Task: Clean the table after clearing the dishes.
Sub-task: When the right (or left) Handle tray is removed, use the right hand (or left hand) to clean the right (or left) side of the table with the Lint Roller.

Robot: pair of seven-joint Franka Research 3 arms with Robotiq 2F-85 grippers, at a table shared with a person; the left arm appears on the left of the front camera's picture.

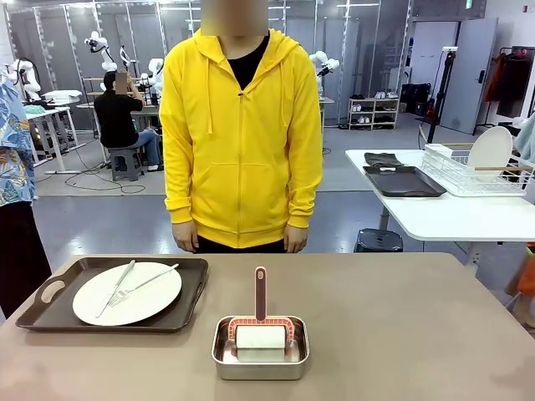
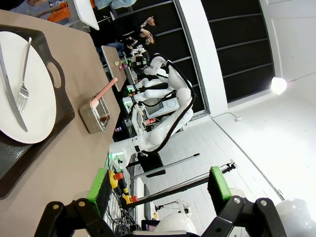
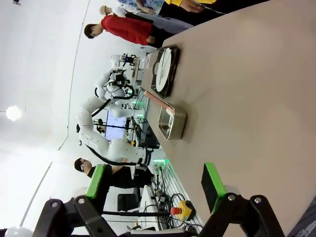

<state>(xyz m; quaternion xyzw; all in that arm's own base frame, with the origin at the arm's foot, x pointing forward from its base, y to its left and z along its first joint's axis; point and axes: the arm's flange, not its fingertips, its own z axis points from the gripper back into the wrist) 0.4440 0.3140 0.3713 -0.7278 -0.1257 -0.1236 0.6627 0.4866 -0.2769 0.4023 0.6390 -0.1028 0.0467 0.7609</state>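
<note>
The plate point(image 1: 144, 305), fork and knife across it, lies on the tray point(image 1: 189, 294) at the left of the table point(image 1: 401, 334), uncleared; a roller point(image 1: 261, 336) waits in the pan point(image 1: 259, 371) mid-table, likely for cleaning; left gripper point(image 2: 159, 183) and right gripper point(image 3: 154, 182) hang open, empty

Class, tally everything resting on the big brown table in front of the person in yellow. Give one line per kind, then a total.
Brown tray: 1
White plate: 1
Fork: 1
Knife: 1
Steel pan: 1
Pink-handled roller: 1
Total: 6
</note>
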